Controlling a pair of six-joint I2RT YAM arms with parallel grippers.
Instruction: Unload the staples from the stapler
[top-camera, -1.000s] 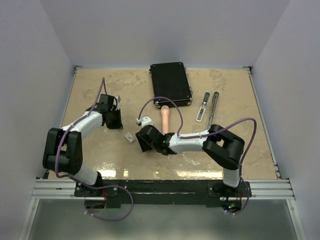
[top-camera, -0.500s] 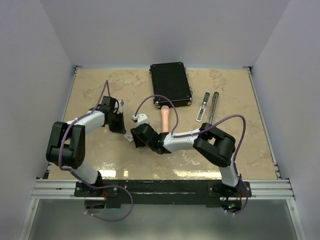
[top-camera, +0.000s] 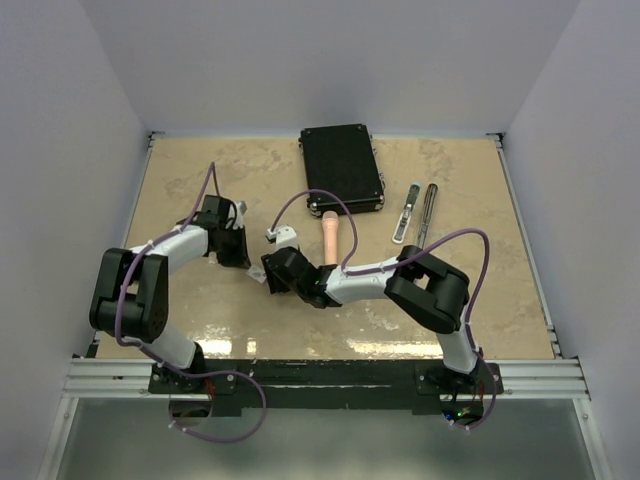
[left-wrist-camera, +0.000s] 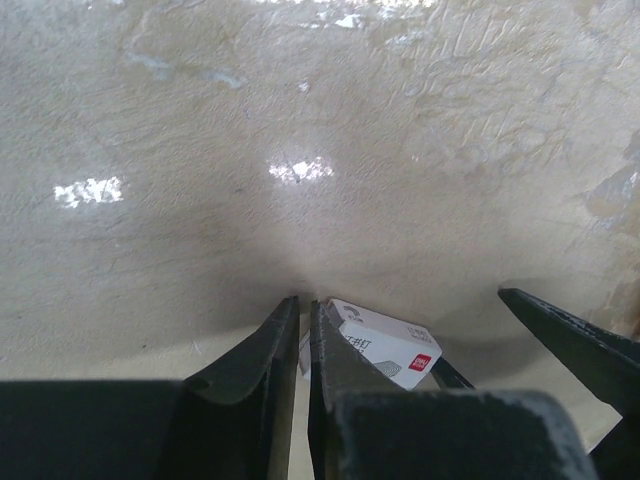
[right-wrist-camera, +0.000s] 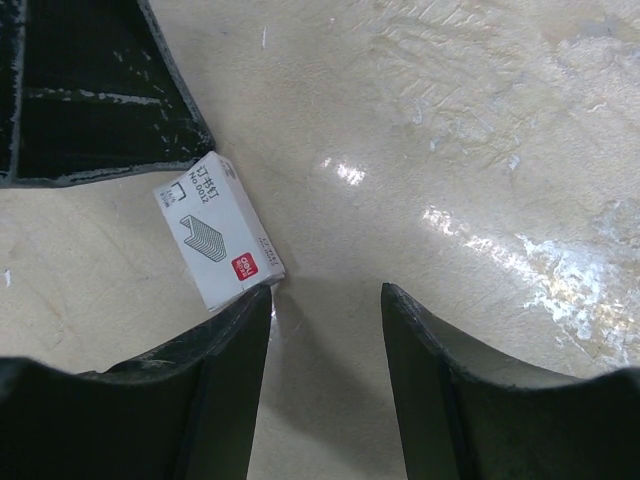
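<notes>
The stapler is a small pale piece lying at the right of the table, far from both grippers. No loose staples show. A small white box printed with a staples picture lies on the table between the grippers; it also shows in the left wrist view. My left gripper has its jaws nearly together with nothing between them, just left of the box. My right gripper is open, and its left fingertip is at the box's near corner.
A black case lies at the back centre. A pink stick lies just behind the right arm. A thin dark grey bar lies beside the stapler. The left gripper's black body is close behind the box.
My left gripper has moved only slightly and my right gripper has moved left, so both now stand close around the white box. The box now lies partly hidden in the top view.
</notes>
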